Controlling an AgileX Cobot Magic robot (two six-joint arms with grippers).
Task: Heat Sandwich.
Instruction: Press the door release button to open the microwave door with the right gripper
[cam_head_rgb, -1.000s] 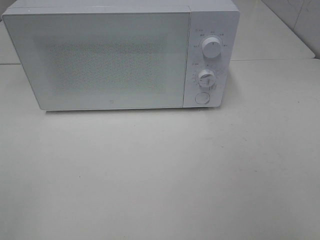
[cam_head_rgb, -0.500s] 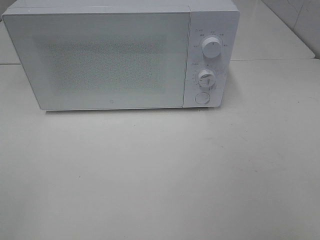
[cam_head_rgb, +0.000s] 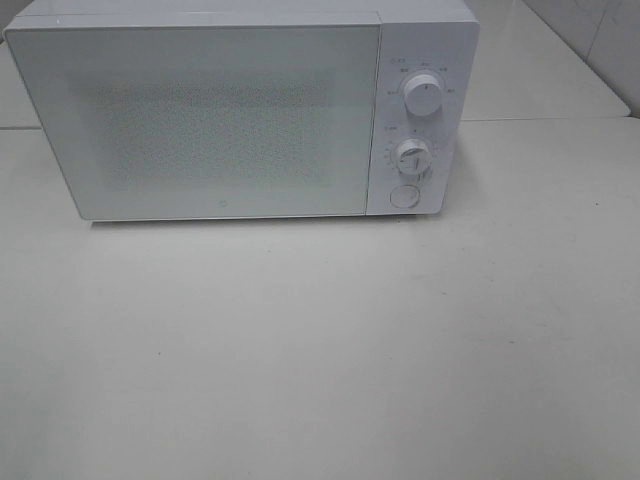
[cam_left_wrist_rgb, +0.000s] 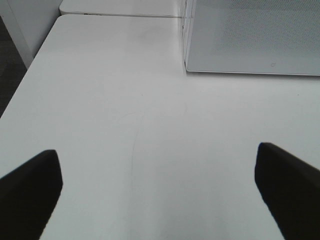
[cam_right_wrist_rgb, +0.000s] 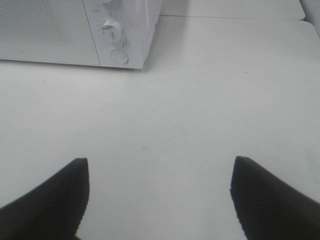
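1. Left gripper (cam_left_wrist_rgb: 156, 150): jaws spread wide and holding nothing. Two dark, matte, blunt fingers (cam_left_wrist_rgb: 30, 190) show at the edges of the left wrist view, over bare table (cam_head_rgb: 320, 350). It sits in front of the microwave (cam_head_rgb: 240, 110), off the door-side corner (cam_left_wrist_rgb: 187, 65).
2. Table: flat, off-white and smooth, with faint scuffs and specks. A seam runs behind the microwave, where a second tabletop joins.
3. Microwave: white, boxy, with rounded edges. It stands upright at the back of the table with its front toward the camera.
4. Door (cam_head_rgb: 200, 125): shut. It is a large glossy rectangle taking most of the microwave's front, with a fine dotted mesh pattern across the window. The inside cannot be seen through it.
5. Sandwich: it shows in none of the views. Its place, its heading and its long axis cannot be told.
6. Control panel, right of the door: an upper round knob (cam_head_rgb: 424, 95), a lower round knob (cam_head_rgb: 412, 156) and a round button (cam_head_rgb: 404, 196) below them. All are white plastic, and the small markings around the knobs are too small to read.
7. Right gripper (cam_right_wrist_rgb: 160, 160): jaws wide apart and empty, with dark tapered fingers (cam_right_wrist_rgb: 45, 200) above the table. It sits in front of the microwave's panel side and well apart from it.
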